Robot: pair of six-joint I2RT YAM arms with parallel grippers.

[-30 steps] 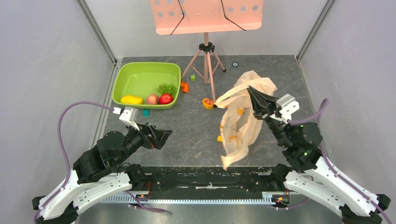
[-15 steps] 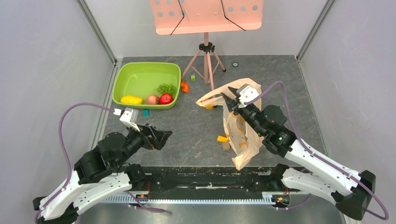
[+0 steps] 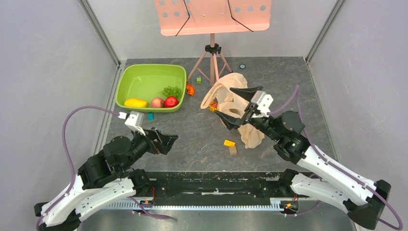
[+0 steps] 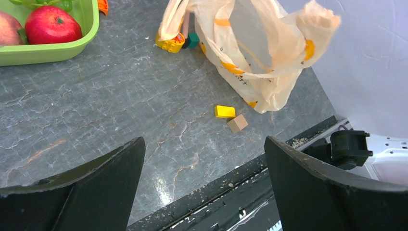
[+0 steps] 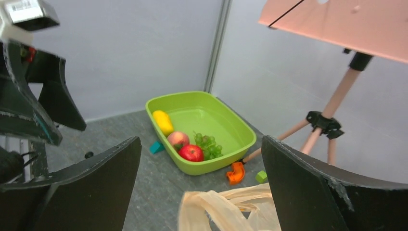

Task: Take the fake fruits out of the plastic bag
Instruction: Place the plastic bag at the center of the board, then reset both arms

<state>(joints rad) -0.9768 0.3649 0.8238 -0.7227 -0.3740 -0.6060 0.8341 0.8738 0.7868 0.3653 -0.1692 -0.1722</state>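
In the lime green plastic tub (image 3: pixel 149 83) lie the glossy fake fruits (image 3: pixel 171 101), so left gripper (image 3: pixel 167 143) and right gripper (image 3: pixel 223 100) gape wide, the beige plastic bag (image 3: pixel 225 83) unheld.

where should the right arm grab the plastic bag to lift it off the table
Likely the handle loop at the far-left end of the plastic bag, coming from above. There the film is bunched into a narrow strip that an open pincer could close across, while the body lies broad and loose. The right pincer hangs open just over the bag.
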